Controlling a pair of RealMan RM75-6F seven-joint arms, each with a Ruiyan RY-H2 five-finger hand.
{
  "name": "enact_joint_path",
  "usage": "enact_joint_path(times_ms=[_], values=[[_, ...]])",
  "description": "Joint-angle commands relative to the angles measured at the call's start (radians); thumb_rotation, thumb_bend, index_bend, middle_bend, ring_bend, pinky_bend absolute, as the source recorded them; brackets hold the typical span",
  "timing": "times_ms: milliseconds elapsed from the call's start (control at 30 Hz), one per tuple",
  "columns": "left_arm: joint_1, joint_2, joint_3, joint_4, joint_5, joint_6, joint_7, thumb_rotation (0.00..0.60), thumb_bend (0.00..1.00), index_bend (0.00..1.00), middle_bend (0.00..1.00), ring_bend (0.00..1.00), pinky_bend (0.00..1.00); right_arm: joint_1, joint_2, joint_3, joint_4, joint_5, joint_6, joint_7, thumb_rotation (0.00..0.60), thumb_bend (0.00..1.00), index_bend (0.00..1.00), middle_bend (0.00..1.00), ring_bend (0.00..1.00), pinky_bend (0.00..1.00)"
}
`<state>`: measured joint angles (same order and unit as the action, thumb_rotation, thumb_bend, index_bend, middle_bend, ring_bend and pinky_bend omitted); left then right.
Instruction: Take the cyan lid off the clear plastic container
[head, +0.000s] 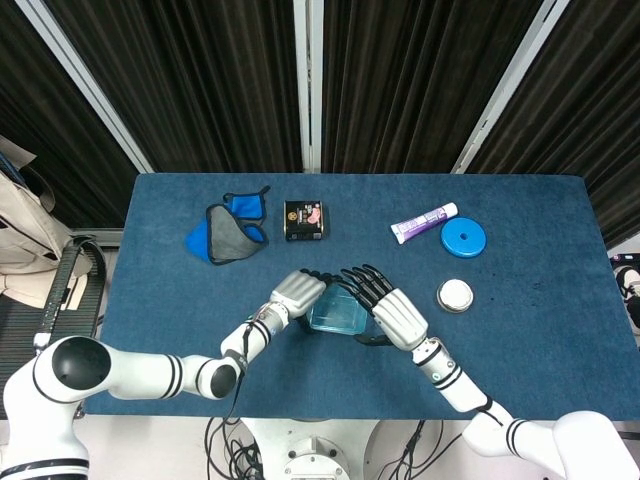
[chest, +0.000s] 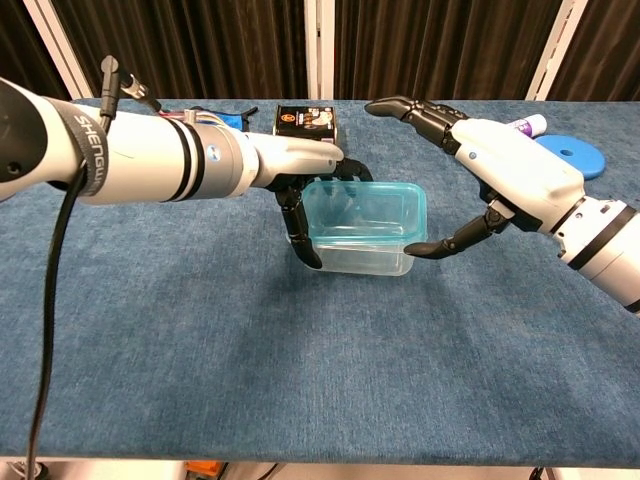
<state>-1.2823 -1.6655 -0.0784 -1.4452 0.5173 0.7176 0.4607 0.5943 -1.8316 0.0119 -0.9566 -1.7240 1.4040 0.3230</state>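
Note:
The clear plastic container with its cyan lid on top stands on the blue table, also seen as the container in the head view. My left hand grips its left end, thumb in front and fingers behind; the same left hand shows from above. My right hand hovers open at the container's right side. Its fingers are spread above the far edge and its thumb tip sits by the front right corner; whether they touch I cannot tell. From the head camera the right hand covers that side.
At the back lie a blue and grey face mask, a black box, a purple and white tube and a blue disc. A small white round item sits to the right of my right hand.

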Motion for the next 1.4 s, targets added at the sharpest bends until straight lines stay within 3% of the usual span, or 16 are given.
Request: enact_joint_path(times_ms=[33,200,333,433,733,1033,1400], values=[[0.000,-0.001,-0.001,0.001,0.000,0.001,0.002,0.600,0.11,0.13,0.19,0.18,0.20,-0.001,0.002,0.001,-0.003,0.001,0.002,0.001,0.600,0.03,0.00,0.00,0.00,0.00],[0.001,0.003,-0.005,-0.007,0.002,0.000,0.000,0.600,0.11,0.12,0.19,0.18,0.20,-0.001,0.002,0.002,-0.003,0.005,0.002,0.002,0.600,0.05,0.00,0.00,0.00,0.00],[0.012,0.011,-0.019,-0.023,0.018,-0.009,-0.027,0.600,0.10,0.09,0.17,0.16,0.18,-0.002,-0.004,0.002,0.011,0.003,0.012,0.010,0.600,0.26,0.00,0.01,0.00,0.00],[0.020,0.018,-0.026,-0.029,0.035,-0.019,-0.047,0.600,0.10,0.08,0.15,0.13,0.16,-0.003,-0.011,0.003,0.025,0.003,0.018,0.019,0.600,0.34,0.04,0.06,0.00,0.00],[0.034,0.024,-0.027,-0.034,0.072,-0.026,-0.074,0.600,0.10,0.05,0.13,0.11,0.15,-0.001,-0.023,0.010,0.047,0.005,0.032,0.022,0.600,0.40,0.20,0.13,0.00,0.00],[0.041,0.027,-0.023,-0.043,0.093,-0.019,-0.078,0.600,0.11,0.05,0.13,0.11,0.15,0.006,-0.033,0.024,0.054,0.006,0.052,0.022,0.600,0.42,0.21,0.14,0.00,0.00],[0.056,0.034,-0.022,-0.057,0.122,-0.013,-0.093,0.600,0.10,0.04,0.12,0.11,0.15,0.017,-0.032,0.034,0.042,0.010,0.051,0.005,0.600,0.54,0.30,0.18,0.00,0.00]])
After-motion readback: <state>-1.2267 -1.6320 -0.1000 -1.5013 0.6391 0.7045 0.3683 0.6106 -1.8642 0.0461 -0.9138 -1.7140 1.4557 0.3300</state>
